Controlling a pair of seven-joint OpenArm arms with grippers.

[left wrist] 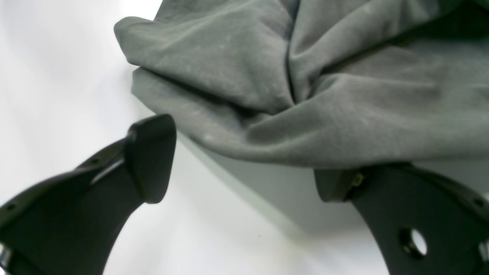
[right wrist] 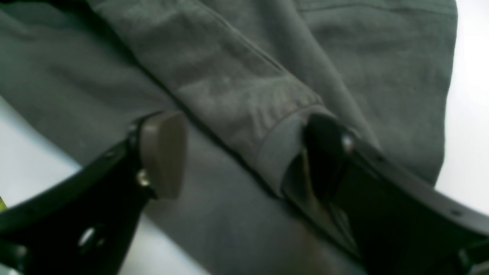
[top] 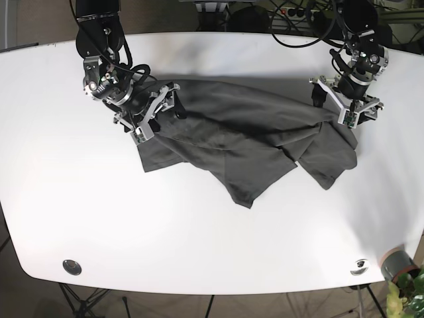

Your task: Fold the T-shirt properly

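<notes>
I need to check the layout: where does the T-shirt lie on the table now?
In the base view, the dark grey T-shirt lies crumpled on the white table, in its far half, stretched between the two arms.

White table [top: 199, 245] bare in front (wide), T-shirt [top: 245, 142] crumpled behind

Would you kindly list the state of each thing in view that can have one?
T-shirt: unfolded, crumpled, stretched between both grippers.
Left gripper: open, cloth edge over one finger.
Right gripper: open, straddling a hemmed fold.
Table: white, shirt lying on it.
</notes>
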